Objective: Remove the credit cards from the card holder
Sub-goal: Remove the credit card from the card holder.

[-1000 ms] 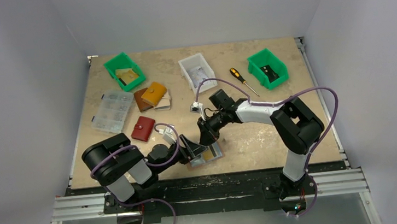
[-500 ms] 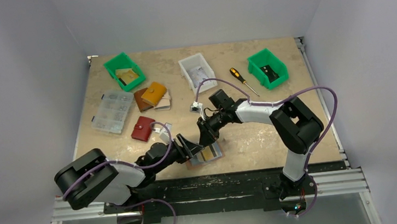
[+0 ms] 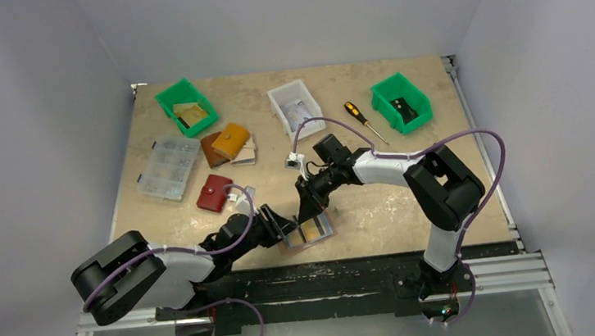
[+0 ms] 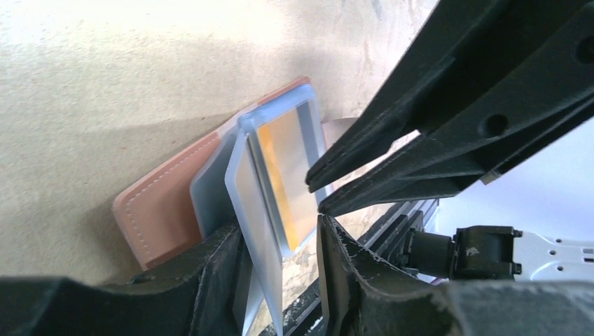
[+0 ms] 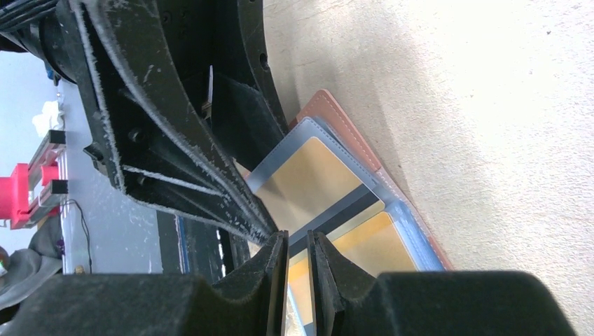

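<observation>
The card holder [image 3: 318, 231] lies open near the table's front edge, brown-pink leather [image 4: 168, 210] under clear sleeves. Tan-gold credit cards [image 5: 315, 175] sit in the sleeves, one with a dark stripe. One sleeve leaf with a card [image 4: 253, 203] stands up between my left gripper's fingers, against the left one. My left gripper [image 3: 285, 225] is open around that leaf [image 4: 279, 227]. My right gripper [image 3: 312, 209] points down over the holder's sleeves, its jaws a narrow gap apart with nothing between them [image 5: 298, 238]. Its tips [image 4: 316, 194] sit just above my left gripper's right finger.
A red pouch [image 3: 214, 192], a mustard-yellow wallet [image 3: 231, 140] and a clear organiser box [image 3: 167, 167] lie to the left. Two green bins [image 3: 186, 106] [image 3: 401, 102], a white bin [image 3: 295, 106] and a screwdriver [image 3: 365, 122] stand at the back. The front rail is just in front of the holder.
My left arm's elbow has swung down and to the left while its gripper stayed at the holder. The right arm has not moved.
</observation>
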